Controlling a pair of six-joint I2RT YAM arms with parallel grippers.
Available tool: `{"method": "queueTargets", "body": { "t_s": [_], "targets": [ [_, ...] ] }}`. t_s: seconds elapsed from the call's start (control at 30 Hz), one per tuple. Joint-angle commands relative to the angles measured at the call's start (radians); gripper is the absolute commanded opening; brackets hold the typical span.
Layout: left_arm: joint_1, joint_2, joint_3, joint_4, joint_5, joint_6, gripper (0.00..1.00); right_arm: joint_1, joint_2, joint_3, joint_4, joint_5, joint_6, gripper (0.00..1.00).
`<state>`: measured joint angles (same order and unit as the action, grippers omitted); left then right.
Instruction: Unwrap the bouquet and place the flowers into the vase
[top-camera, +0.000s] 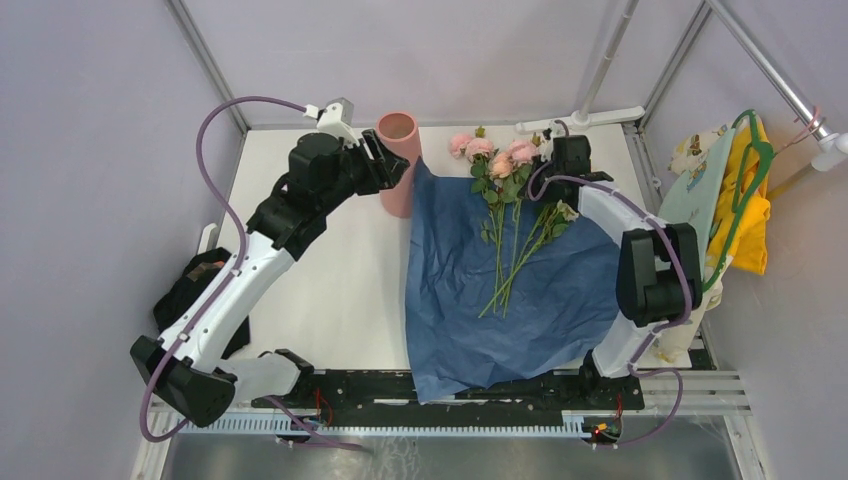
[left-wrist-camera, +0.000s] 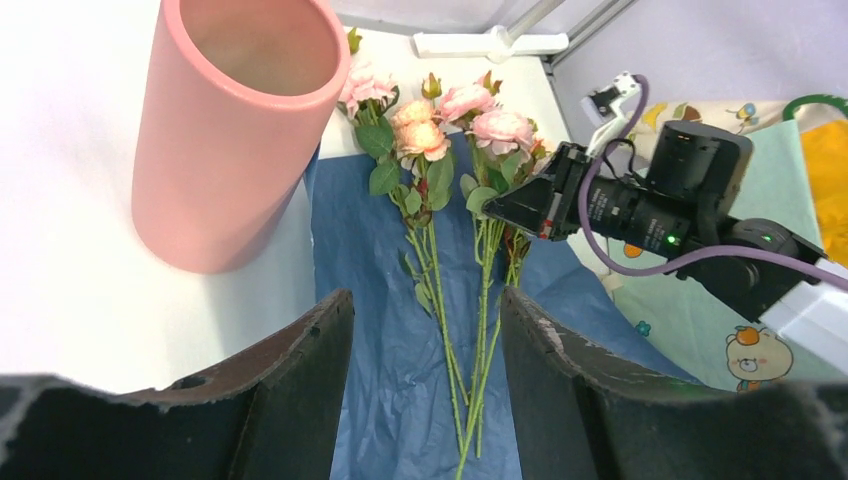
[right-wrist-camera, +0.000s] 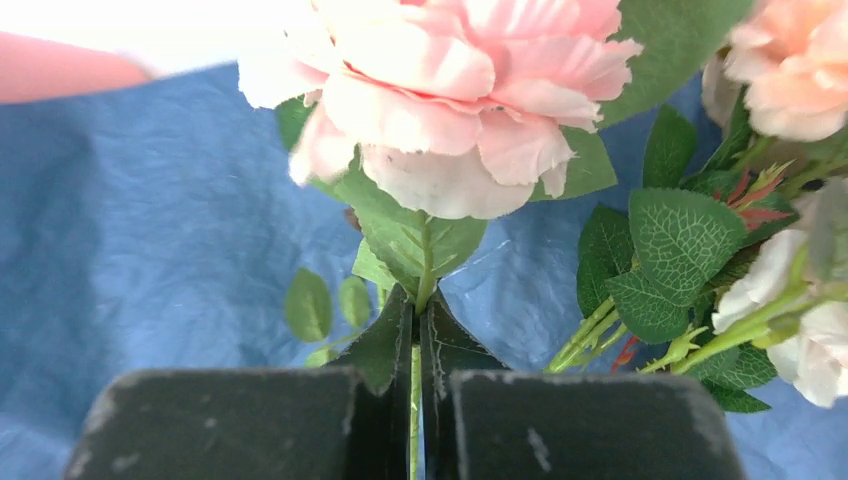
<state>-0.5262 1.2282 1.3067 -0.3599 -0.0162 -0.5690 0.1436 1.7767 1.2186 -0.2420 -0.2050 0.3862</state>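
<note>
The nearest rose (right-wrist-camera: 450, 90) runs off the right wrist view's top.

No writing, label, brand, number or sign can be read in any of the views. The pale-green cloth (left-wrist-camera: 690, 330) hanging well to the right of the vase (left-wrist-camera: 230, 150) carries small cartoon prints, among them a bear's face, but no letters can be made out on it.
</note>
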Motion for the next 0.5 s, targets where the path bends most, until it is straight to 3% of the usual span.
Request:
{"method": "queueTargets", "body": {
  "t_s": [0.0,0.23,0.47],
  "targets": [
    [-0.006,-0.031,0.005,0.017,-0.016,0.015,0.62,0.001,-0.125,0.006,0.054,-0.007,0.007,0.00],
    [-0.008,-0.052,-0.007,0.014,-0.017,0.017,0.63,0.001,-0.220,-0.061,0.192,-0.101,0.058,0.00],
    [-0.008,-0.068,-0.007,0.012,-0.019,0.018,0.63,0.007,-0.205,-0.035,0.312,-0.263,0.130,0.00]
  ]
}}
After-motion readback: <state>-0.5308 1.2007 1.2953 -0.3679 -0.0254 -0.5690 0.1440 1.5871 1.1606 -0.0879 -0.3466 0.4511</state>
